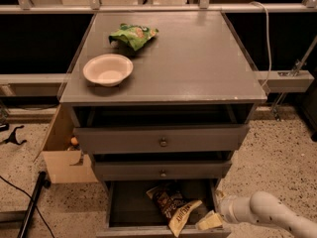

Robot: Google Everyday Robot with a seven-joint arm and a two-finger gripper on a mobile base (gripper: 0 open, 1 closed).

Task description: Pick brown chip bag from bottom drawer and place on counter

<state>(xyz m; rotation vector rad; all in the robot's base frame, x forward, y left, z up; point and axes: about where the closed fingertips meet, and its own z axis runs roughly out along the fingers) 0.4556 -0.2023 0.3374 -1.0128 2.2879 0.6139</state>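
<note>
The brown chip bag (171, 206) lies crumpled in the open bottom drawer (130, 207), its tan end toward the drawer's front. My gripper (210, 221) sits at the drawer's front right corner, just right of the bag's tan end, on the end of the white arm (262, 213) that comes in from the lower right. I cannot tell whether it touches the bag. The counter (198, 63) above is the cabinet's flat grey top.
A white bowl (108, 69) and a green bag (133, 34) sit on the counter's left half. Two knobbed drawers (162, 142) above the bottom one stand slightly pulled out. A cardboard box (62, 157) stands on the floor left of the cabinet.
</note>
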